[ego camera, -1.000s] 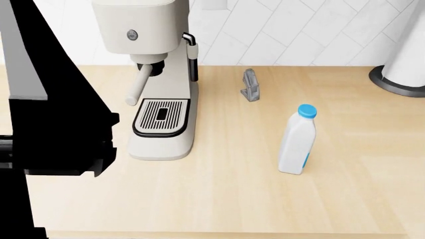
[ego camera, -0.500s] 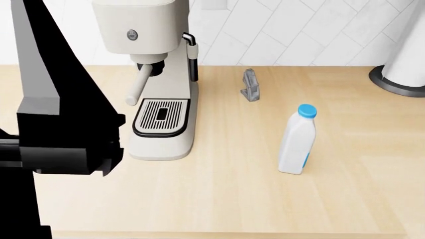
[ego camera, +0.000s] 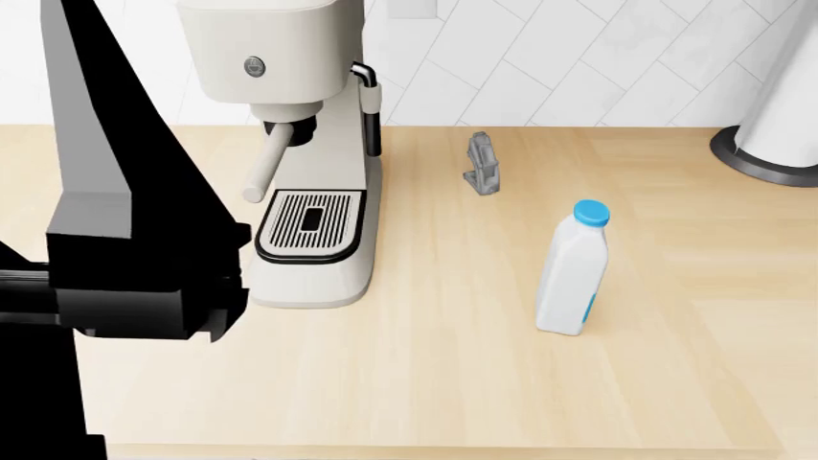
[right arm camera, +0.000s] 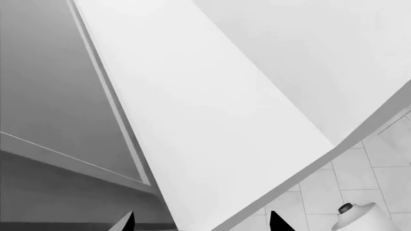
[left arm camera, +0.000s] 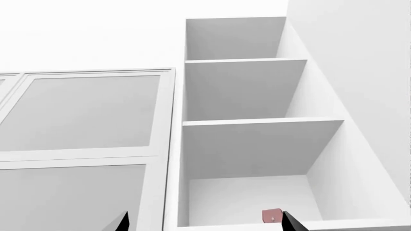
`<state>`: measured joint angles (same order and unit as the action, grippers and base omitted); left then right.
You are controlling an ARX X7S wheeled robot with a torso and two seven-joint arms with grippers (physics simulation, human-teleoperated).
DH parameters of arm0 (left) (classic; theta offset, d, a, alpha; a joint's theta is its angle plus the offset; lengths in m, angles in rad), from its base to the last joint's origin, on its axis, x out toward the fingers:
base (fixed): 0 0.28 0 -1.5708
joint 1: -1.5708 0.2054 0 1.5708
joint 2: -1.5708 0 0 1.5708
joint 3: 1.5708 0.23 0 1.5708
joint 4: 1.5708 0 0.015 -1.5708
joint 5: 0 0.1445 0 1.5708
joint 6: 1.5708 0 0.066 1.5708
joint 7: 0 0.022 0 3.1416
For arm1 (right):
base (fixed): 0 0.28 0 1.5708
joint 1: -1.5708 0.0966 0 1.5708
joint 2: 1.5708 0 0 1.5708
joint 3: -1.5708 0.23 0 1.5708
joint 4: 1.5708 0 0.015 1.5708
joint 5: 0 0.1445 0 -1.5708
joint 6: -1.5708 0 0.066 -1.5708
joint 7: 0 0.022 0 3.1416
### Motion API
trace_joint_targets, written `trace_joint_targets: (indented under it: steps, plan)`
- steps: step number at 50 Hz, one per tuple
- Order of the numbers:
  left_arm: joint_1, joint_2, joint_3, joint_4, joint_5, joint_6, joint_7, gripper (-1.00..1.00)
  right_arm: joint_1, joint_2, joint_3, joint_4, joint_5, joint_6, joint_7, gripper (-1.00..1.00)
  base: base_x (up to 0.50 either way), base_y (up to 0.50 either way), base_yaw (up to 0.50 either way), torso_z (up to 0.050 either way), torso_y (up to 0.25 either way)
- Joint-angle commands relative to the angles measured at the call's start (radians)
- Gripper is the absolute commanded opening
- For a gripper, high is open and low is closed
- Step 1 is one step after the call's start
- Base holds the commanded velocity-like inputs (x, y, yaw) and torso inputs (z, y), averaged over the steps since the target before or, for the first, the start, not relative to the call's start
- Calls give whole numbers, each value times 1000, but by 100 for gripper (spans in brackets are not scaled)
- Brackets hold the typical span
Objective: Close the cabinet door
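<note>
Through the left wrist view I look up into an open white cabinet (left arm camera: pixel 247 144) with three shelves, its doorway uncovered. A small pink object (left arm camera: pixel 272 216) sits on the lowest level. Closed glass-panelled doors (left arm camera: pixel 83 115) lie beside it. My left gripper (left arm camera: pixel 205 225) is open and empty, below the opening. In the right wrist view a broad white panel (right arm camera: pixel 212 120), apparently the cabinet door, slants beside a grey framed pane (right arm camera: pixel 51 86). My right gripper (right arm camera: pixel 202 224) is open just under that panel, and whether it touches is unclear. In the head view only my left arm (ego camera: pixel 141 278) shows.
On the wooden counter (ego camera: pixel 422 383) stand a cream coffee machine (ego camera: pixel 301 144), a white milk bottle with a blue cap (ego camera: pixel 572 270), a small grey object (ego camera: pixel 482 163) and a paper towel holder (ego camera: pixel 773 125) at the far right. A tiled wall (ego camera: pixel 576 57) runs behind.
In the head view my left arm has moved to the right, closer to the coffee machine. The objects on the counter have not moved.
</note>
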<state>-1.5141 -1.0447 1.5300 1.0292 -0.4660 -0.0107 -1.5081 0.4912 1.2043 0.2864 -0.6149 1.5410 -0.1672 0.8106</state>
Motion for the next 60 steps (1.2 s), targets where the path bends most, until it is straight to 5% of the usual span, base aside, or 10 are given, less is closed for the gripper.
trace_joint_targets:
  steps: [1, 8, 15, 20, 39, 60]
  plan:
    - [9, 10, -3, -1, 4, -9, 3, 100, -11, -1, 21, 44, -7, 6, 9, 100, 0, 0, 0, 0, 0]
    - [14, 5, -6, -3, 6, -1, 7, 100, 437, -17, -312, 76, -31, 125, 21, 100, 0, 0, 0, 0, 0]
    - [20, 3, -10, -5, 8, 4, 11, 100, 1023, -222, -602, 214, -80, 442, 1, 100, 0, 0, 0, 0, 0]
    - [25, 1, -13, -8, 8, 12, 16, 100, 1200, -319, -690, 301, -130, 540, -27, 100, 0, 0, 3, 10, 0]
    - [39, 0, -24, -6, 12, 10, 23, 100, 1433, -472, -858, 475, -281, 683, -137, 100, 2, 0, 4, 6, 0]
    - [69, -37, -42, -32, 20, 83, 37, 100, 1436, -679, -1029, 741, -491, 631, -305, 100, 0, 0, 0, 0, 0]
